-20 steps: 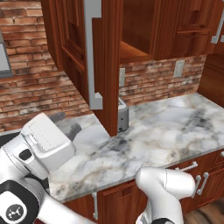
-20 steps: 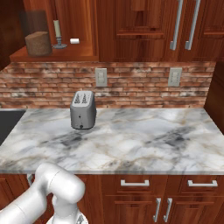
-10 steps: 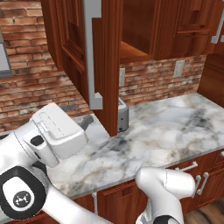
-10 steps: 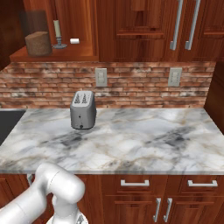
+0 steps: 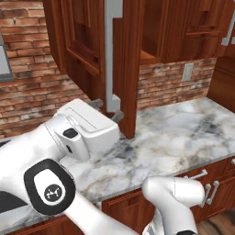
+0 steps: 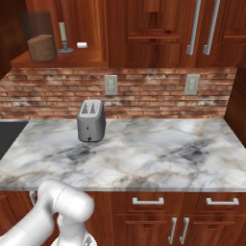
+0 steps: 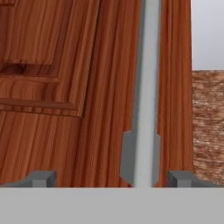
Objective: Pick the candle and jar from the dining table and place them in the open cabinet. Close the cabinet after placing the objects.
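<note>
Brick wall and a veined marble surface (image 6: 144,153) frame the scene, a silver toaster (image 6: 91,120) standing near the wall. Up on the open cabinet's (image 6: 62,58) shelf, the jar (image 6: 41,43) sits at the left, the candle (image 6: 63,37) just beside it to the right. At the open door (image 5: 82,46), the claw (image 7: 111,179) is spread wide, fingers (image 7: 41,178) flanking the silver bar handle (image 7: 146,87), gripping nothing.

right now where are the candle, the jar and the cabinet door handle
candle (image 6: 62,32): right base view, on the cream stick above the dark holder
jar (image 6: 42,44): right base view, on the brown-filled lower half
cabinet door handle (image 7: 145,87): hand view, on the middle of the silver bar
</note>
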Controlling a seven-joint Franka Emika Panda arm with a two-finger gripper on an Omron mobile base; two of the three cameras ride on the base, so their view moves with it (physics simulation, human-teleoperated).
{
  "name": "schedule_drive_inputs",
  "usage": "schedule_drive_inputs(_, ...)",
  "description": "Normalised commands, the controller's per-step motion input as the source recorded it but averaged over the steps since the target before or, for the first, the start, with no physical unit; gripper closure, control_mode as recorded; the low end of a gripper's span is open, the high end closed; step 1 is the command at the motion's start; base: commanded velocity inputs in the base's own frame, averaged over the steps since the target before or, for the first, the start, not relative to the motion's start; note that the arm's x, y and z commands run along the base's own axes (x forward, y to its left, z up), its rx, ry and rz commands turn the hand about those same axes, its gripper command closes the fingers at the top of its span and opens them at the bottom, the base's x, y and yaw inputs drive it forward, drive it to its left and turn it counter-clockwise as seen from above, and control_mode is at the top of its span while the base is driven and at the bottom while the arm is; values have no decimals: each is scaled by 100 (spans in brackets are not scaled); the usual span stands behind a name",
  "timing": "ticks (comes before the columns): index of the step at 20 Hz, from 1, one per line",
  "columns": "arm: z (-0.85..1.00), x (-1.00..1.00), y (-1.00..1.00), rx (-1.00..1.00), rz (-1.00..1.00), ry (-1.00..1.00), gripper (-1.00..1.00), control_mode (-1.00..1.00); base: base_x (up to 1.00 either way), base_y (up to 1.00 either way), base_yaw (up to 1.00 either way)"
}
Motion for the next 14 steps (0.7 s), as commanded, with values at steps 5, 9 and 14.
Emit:
schedule_drive_inputs(5,11,5,-59,0,15,0,-100,-100,0,0,0)
schedule_drive_inputs(9,8,8,-65,0,17,0,-100,-100,0,0,0)
schedule_drive_inputs(14,0,11,-73,0,19,0,-100,-100,0,0,0)
